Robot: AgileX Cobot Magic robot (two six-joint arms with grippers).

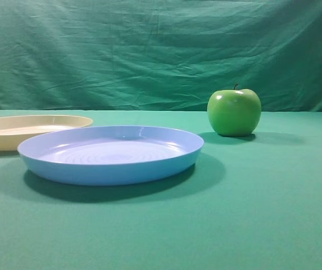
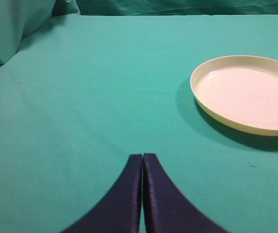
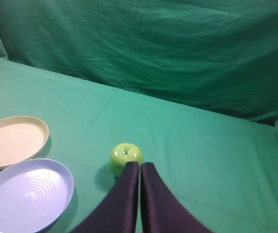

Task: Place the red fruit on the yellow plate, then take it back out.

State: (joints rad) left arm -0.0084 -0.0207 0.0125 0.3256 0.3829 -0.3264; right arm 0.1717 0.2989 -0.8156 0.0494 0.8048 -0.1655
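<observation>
I read this as the very start or the very end of the job: yellow plate [image 2: 248,94] sits bare, nothing on it, and I can only see a bit of the red fruit, at the bottom edge of the right wrist view.

Left gripper [image 2: 142,158] is pinched closed on nothing, hanging over bare cloth w/ the plate off to its front-right. Right gripper [image 3: 139,166] is also closed and empty, tips just in front of the green apple [image 3: 126,156].

Next move, if the task isn't done: I need to get the fruit better in view first, then spread the jaws before any approach.

Count: 1 yellow plate, 1 blue plate [image 1: 111,154], 1 green apple, 1 red fruit barely visible, 2 grippers.
</observation>
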